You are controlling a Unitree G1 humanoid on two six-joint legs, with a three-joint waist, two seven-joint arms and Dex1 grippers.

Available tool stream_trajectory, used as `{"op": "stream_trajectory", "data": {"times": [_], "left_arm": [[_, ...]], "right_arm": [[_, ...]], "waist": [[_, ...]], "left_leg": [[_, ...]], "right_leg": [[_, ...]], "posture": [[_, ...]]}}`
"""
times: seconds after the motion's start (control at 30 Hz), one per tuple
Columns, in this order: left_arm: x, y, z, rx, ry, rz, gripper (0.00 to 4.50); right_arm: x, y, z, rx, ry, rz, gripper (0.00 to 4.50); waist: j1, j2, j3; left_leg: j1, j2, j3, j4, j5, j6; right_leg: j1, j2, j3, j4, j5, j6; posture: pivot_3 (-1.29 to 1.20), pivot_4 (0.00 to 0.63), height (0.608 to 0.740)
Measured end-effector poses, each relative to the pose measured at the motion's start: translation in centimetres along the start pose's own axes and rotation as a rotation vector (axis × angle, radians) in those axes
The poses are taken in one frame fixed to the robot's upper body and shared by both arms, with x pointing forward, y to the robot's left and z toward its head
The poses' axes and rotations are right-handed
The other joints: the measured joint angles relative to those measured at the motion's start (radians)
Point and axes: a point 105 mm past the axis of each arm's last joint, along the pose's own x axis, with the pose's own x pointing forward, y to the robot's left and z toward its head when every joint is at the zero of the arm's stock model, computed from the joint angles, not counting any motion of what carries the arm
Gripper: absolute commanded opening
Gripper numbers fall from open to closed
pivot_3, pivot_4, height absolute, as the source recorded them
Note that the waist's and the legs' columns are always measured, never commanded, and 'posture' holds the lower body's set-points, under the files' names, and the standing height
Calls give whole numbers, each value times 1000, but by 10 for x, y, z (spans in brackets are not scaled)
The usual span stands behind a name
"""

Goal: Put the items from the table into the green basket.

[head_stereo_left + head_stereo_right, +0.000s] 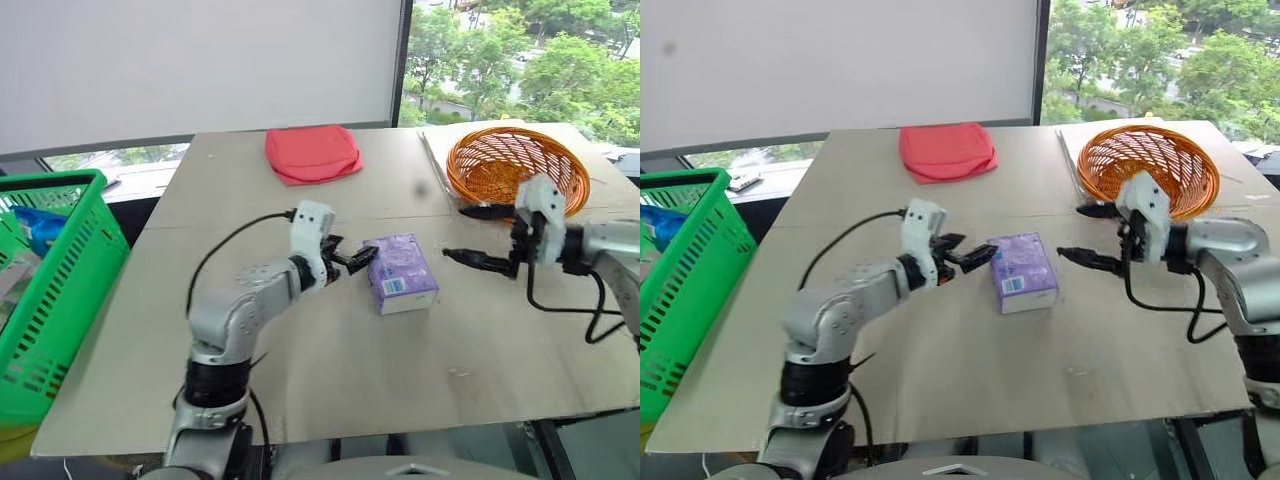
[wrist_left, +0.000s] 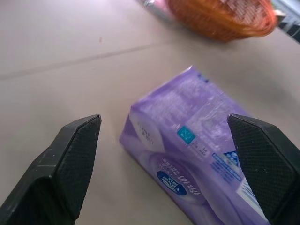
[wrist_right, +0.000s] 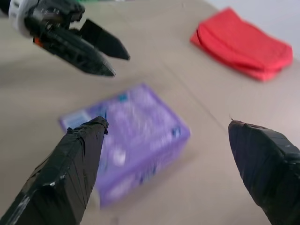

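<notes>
Tissue pack (image 1: 401, 273) lies just beside the spread left gripper (image 1: 357, 257).

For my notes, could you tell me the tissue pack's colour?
Purple tissue pack, clearest in the left wrist view.

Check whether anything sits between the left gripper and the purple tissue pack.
Nothing visible does. The left gripper is open right at the tissue pack, with bare table between its fingers and the pack.
</notes>
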Motion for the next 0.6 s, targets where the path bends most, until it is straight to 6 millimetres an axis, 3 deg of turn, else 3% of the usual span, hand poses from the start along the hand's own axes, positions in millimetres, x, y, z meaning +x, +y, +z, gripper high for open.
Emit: {"op": "stream_trajectory", "data": {"times": [0.17, 0.27, 0.5, 0.6], "left_arm": [[10, -8, -18, -80, 68, 12, 4423], [11, -6, -26, -89, 88, 40, 4423], [16, -10, -27, -79, 67, 35, 1435], [17, 7, -19, -40, 20, 106, 1435]], "right_arm": [[-9, 3, -17, -8, 52, -27, 4500], [-8, 6, -16, -18, 48, -27, 4500], [-5, 8, -11, -28, 20, -34, 4500], [2, 4, 0, -51, -15, -29, 4500]], "waist": [[-15, 3, 2], [-24, 4, 2], [-23, 6, 0], [-29, 8, 0]], "left_leg": [[1, 0, -1, 7, -1, 1], [1, 0, 0, 7, -1, 1], [2, 0, -1, 8, -1, 1], [3, 1, -1, 8, -1, 1]], "right_leg": [[5, 1, 0, -1, 1, 3], [6, 1, 0, -2, 2, 4], [8, 1, -1, -4, 2, 5], [8, 2, 0, -4, 3, 5]], "posture": [[-173, 19, 740], [-177, 18, 740], [-172, 18, 740], [-161, 18, 740]]}}
